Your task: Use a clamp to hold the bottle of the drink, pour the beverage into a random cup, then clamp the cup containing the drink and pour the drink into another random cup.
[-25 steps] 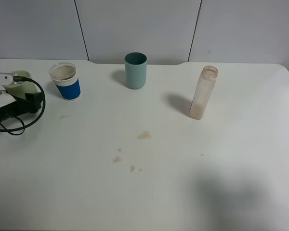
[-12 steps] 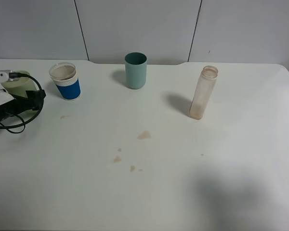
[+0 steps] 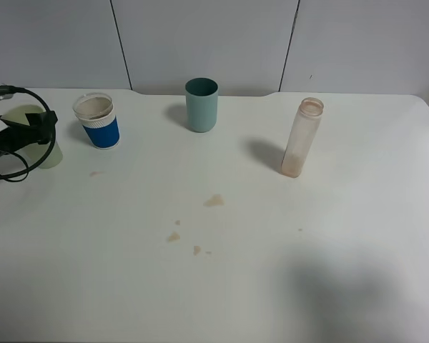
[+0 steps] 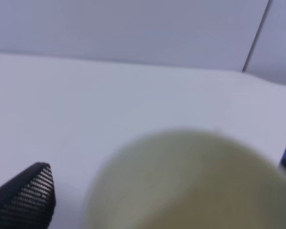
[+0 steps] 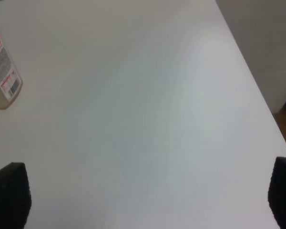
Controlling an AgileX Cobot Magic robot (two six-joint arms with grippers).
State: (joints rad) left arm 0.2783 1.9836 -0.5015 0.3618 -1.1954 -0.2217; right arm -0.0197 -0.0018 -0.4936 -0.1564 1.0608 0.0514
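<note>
A clear bottle (image 3: 301,138) with its top off stands at the right, with only a little brownish liquid at the bottom; it also shows in the right wrist view (image 5: 2,71). A blue-and-white paper cup (image 3: 96,121) stands at the back left and a teal cup (image 3: 201,105) at the back middle. A pale green cup (image 3: 44,150) stands at the far left. My left gripper (image 3: 41,128) is open around it. In the left wrist view the cup (image 4: 190,186) fills the space between the spread fingertips (image 4: 28,198). My right gripper (image 5: 148,191) is open and empty, off the exterior view.
Small brown spills (image 3: 214,201) mark the white table (image 3: 329,236) near its middle, with more drops (image 3: 174,236) toward the front. A black cable (image 3: 21,168) loops off the left arm. The table's right edge (image 5: 257,95) shows in the right wrist view.
My left arm has risen a little at the far left. More of the pale green cup shows now. The bottle and the other two cups have not moved.
</note>
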